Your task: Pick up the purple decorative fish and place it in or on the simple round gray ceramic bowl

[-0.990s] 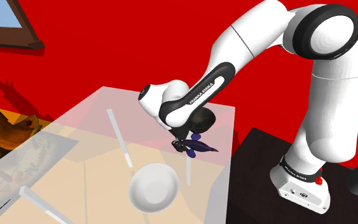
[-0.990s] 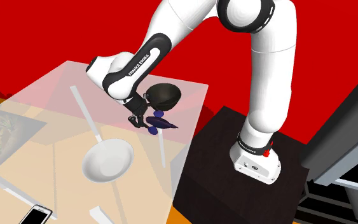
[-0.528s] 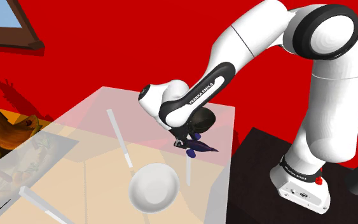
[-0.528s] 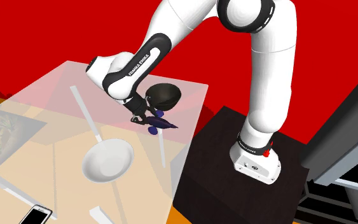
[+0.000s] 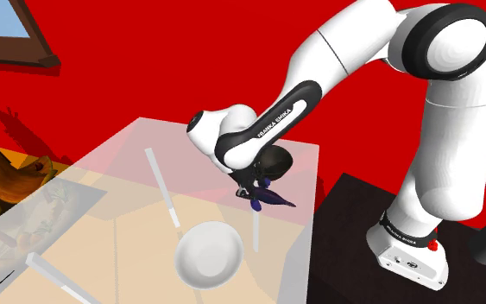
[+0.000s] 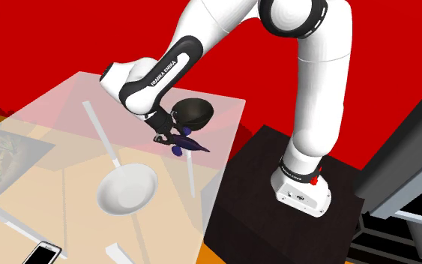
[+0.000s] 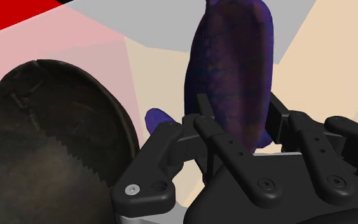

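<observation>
Risk of fish (image 5: 272, 200) slipping from tool (image 5: 249, 193) clamped on it, dropping onto bench (image 5: 120, 173) short of white bowl (image 5: 208, 255) at shoulder view's seven o'clock.

Light is bright, even and diffuse. The white arm (image 5: 353, 52) shades softly to grey on its undersides. Behind the arm, the red wall (image 5: 146, 52) is flat and saturated, with one jagged dark shadow (image 5: 3, 121) far off toward the shoulder view's left of the arm. Below the arm, the pale table (image 5: 120, 173) carries only faint shading. The bowl (image 5: 208, 253) shows a gentle grey gradient inside.

The wrist view is dimmer. The fish (image 7: 231, 70) reads as a deep, dull purple, and the gripper (image 7: 238, 121) is black with thin grey edge highlights.

Edges are crisp throughout, and straight lines run straight to the borders.
</observation>
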Available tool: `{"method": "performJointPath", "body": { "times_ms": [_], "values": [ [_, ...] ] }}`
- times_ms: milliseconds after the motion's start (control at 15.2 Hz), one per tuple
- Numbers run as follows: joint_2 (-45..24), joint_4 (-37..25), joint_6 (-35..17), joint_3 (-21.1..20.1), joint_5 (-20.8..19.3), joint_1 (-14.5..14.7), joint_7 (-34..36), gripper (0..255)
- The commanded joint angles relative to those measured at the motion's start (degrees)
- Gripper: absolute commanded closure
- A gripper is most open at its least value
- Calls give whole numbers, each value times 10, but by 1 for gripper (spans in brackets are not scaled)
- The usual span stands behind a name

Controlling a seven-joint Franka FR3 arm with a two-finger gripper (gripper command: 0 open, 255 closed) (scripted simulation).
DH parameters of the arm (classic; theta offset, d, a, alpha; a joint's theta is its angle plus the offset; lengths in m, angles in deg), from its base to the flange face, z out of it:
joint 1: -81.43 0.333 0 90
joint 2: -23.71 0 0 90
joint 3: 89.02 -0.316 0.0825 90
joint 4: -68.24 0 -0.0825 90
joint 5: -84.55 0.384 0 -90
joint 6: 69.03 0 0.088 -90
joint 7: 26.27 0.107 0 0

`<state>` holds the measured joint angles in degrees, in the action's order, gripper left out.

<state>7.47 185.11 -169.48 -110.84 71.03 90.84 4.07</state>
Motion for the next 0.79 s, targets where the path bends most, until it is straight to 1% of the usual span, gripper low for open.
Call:
{"method": "performJointPath", "body": {
  "times_ms": [0, 726],
  "values": [
    [9, -3, 11, -1, 3, -1, -4, 255],
    [55, -35, 83, -6, 21, -4, -25, 255]
  ]
}}
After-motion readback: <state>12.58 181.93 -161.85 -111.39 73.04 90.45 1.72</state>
